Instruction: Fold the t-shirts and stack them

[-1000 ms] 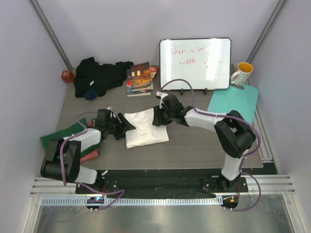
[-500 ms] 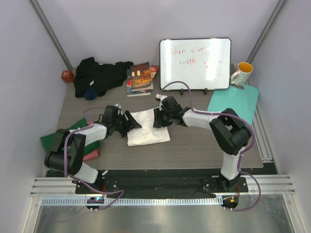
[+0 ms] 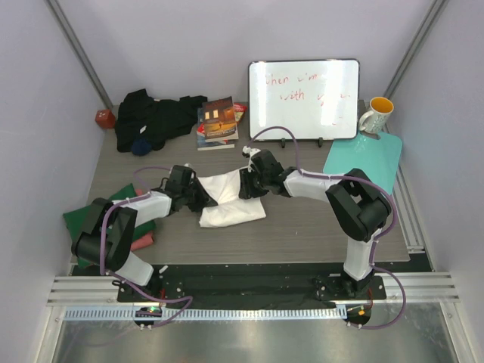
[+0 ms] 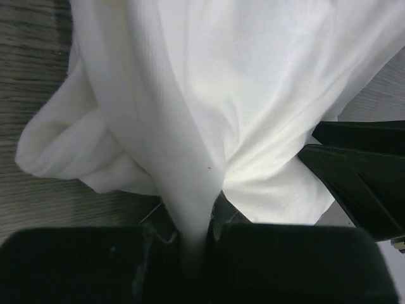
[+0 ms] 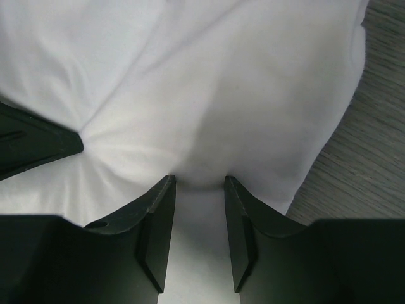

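Cloth of the white t-shirt [image 3: 231, 208] is now pinched in the left gripper [image 3: 200, 196], spread a moment earlier; the right gripper [image 3: 246, 186] is part open over the opposite side.

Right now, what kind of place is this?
Probably a robot lab booth: plain lilac walls around a grey wood-grain table, black-and-white robot arms mounted on metal rails, a red-scribbled whiteboard.

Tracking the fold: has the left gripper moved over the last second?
Yes. In the top view the left gripper has shifted right, closer to the stack of glossy books, and now pinches the white cloth t-shirt.
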You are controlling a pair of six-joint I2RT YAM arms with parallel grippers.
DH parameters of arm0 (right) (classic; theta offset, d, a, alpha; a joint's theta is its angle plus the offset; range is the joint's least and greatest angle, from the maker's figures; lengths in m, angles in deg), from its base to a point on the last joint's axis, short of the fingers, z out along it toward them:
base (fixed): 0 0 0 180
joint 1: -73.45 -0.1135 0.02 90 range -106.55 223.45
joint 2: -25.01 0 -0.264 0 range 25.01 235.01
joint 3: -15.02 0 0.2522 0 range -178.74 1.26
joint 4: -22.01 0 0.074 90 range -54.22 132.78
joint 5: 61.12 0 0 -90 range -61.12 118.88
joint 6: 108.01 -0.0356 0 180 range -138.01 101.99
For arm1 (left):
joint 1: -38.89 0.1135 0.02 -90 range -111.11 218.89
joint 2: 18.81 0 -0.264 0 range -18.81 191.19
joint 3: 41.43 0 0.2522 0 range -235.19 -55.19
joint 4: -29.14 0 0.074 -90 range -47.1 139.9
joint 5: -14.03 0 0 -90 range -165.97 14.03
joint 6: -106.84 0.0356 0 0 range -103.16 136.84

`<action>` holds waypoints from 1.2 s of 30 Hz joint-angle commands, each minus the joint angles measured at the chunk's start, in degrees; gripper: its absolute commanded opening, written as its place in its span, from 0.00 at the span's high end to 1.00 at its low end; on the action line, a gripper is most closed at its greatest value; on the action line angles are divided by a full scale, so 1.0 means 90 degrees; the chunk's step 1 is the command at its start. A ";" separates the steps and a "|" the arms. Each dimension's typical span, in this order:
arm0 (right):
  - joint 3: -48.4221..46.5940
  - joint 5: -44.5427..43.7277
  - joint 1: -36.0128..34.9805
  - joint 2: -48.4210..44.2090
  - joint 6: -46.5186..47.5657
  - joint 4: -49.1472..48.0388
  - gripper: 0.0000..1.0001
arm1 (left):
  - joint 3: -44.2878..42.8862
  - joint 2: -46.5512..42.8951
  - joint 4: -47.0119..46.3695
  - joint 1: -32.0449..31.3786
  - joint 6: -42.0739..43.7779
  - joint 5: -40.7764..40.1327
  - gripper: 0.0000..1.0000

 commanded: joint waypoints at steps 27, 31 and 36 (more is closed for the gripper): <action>0.0623 -0.1922 0.0034 -0.2445 0.0043 0.0792 0.48 | -0.2353 -0.1172 0.5269 0.0035 0.0911 -0.3420 1.00; 0.0662 -0.1883 0.0044 -0.2455 0.0034 0.0792 0.48 | -0.2598 -0.1504 0.5854 0.0133 0.0979 -0.3722 1.00; 0.0721 -0.1785 0.0054 -0.2387 0.0014 0.0782 0.49 | -0.3145 -0.1729 0.6752 0.0172 0.1018 -0.4328 1.00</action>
